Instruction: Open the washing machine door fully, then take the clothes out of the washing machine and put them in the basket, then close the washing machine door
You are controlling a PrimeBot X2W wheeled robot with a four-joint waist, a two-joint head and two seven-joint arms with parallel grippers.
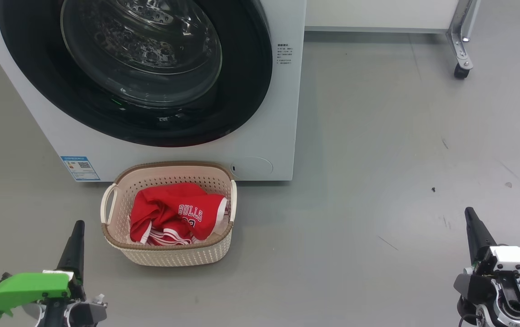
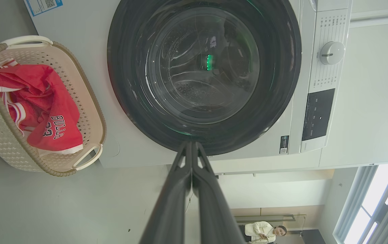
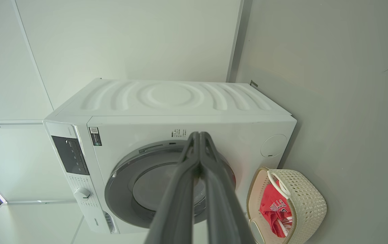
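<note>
One heap of clothes lies in the basket.
It stands on the floor against the washing machine, below the closed washing machine door; left end effector and right end effector are fully closed, empty.

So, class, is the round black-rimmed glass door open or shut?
Shut: the round black-rimmed glass door lies flush against the big white washing machine.

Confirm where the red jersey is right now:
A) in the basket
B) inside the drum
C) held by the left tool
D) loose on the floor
A: the red jersey lies bunched inside the basket, which stands on the floor in front of the washing machine.
</note>
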